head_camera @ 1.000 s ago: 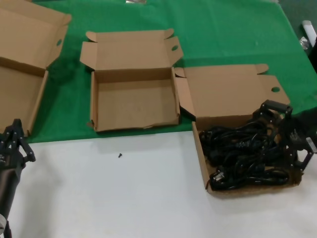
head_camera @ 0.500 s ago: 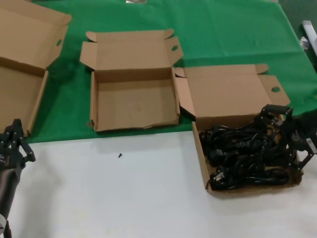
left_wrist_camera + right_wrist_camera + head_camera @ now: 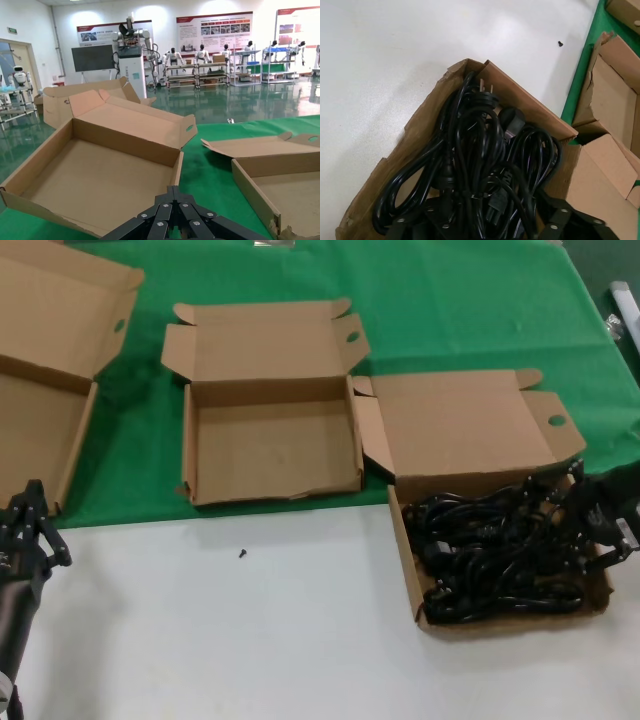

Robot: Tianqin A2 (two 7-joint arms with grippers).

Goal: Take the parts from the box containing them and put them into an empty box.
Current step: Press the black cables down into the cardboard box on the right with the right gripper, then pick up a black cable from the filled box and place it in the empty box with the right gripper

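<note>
The straight-walled cardboard box (image 3: 470,425) stands at the right, full of tangled black power cables (image 3: 490,560). My right gripper (image 3: 578,523) has sunk into the cables at the box's right end. In the right wrist view it (image 3: 492,220) is open, with its fingers spread either side of a bunch of cables (image 3: 480,145). The empty box (image 3: 270,455) with splayed flaps sits in the middle on the green cloth. My left gripper (image 3: 32,525) is parked at the lower left, shut and empty, as the left wrist view (image 3: 173,189) also shows.
A bigger cardboard box (image 3: 40,330) with a slanting lid lies at the far left, just beyond the left gripper (image 3: 100,170). A small black screw (image 3: 242,553) lies on the white table in front of the empty box. Green cloth (image 3: 460,300) covers the back.
My right gripper has dropped from just above the cables down into them at the box's right end. The left arm and the boxes have not moved.
</note>
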